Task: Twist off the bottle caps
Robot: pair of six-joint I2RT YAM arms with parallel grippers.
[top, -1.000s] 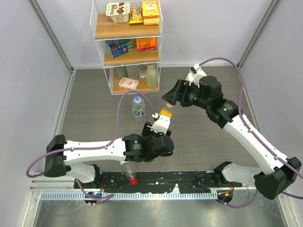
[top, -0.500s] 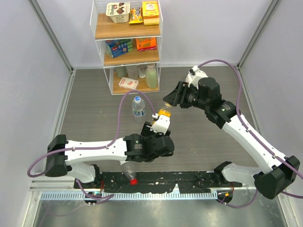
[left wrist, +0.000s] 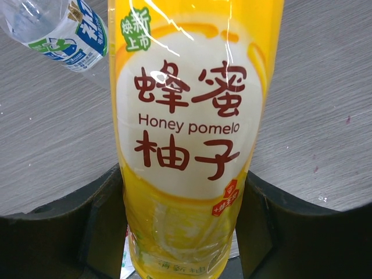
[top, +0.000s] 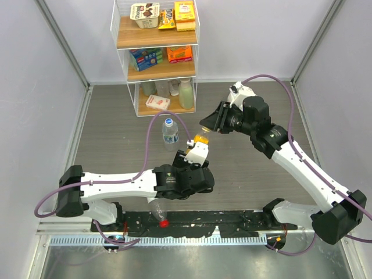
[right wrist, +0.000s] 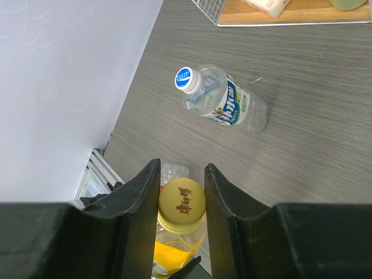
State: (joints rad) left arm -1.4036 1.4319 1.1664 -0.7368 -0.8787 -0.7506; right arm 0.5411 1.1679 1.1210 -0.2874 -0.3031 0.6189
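My left gripper [top: 199, 149] is shut on the yellow bottle [top: 201, 138] and holds it upright above the table. In the left wrist view its fingers [left wrist: 104, 215] press both sides of the yellow "Honey pomelo" label [left wrist: 192, 133]. My right gripper [top: 208, 124] sits over the bottle's top. In the right wrist view its two fingers [right wrist: 142, 203] touch both sides of the yellow cap [right wrist: 182, 206]. The clear blue-label bottle [top: 170, 131] stands with its white cap [right wrist: 184, 78] on. The clear bottle with the red cap [top: 164, 222] lies by the front rail.
A white wire shelf rack [top: 156, 40] stands at the back with boxes and a pale green bottle [top: 186, 93]. A black rail [top: 232, 220] runs along the near edge. Grey walls close in the left and right sides.
My right gripper has moved slightly down and left onto the top of the yellow bottle. The left arm and the other bottles have barely moved.
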